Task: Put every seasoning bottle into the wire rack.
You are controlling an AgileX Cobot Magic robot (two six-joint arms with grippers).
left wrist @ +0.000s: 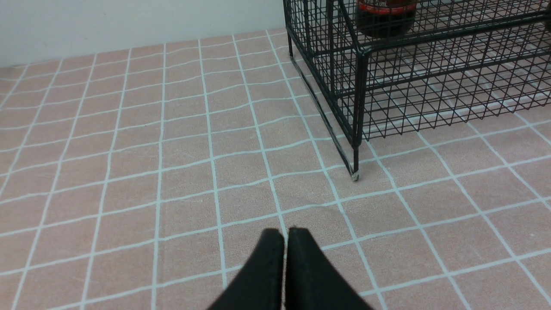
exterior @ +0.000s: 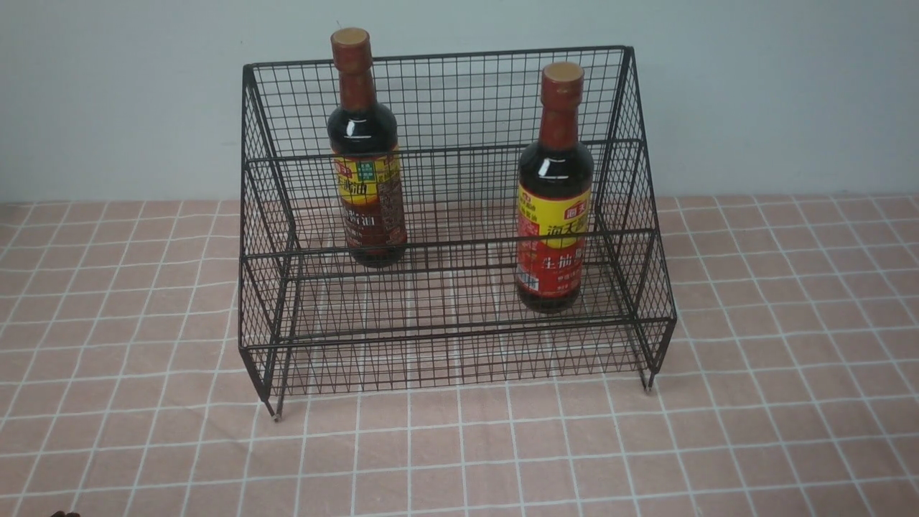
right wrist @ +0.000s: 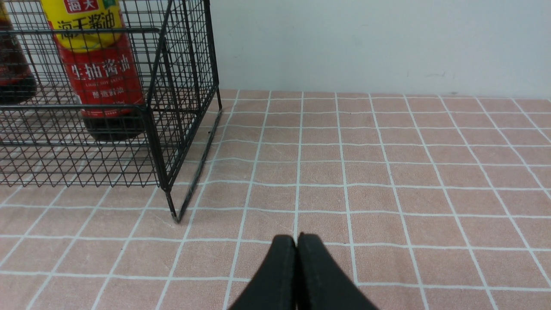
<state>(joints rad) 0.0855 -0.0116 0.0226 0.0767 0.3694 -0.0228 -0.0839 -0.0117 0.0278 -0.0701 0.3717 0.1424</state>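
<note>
1. The dark-labelled bottle (exterior: 367,194) is held in the wire rack (exterior: 449,244), toward its left side.
2. The red-labelled bottle (exterior: 554,215) is contained there too, toward the right.
3. The left gripper (left wrist: 286,234) and right gripper (right wrist: 296,241) are closed, fingertips together.

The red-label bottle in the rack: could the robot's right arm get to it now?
Probably yes, from above: the red-label bottle has its neck above the mesh front of the wire rack, though the shut jaws would need opening first.
</note>
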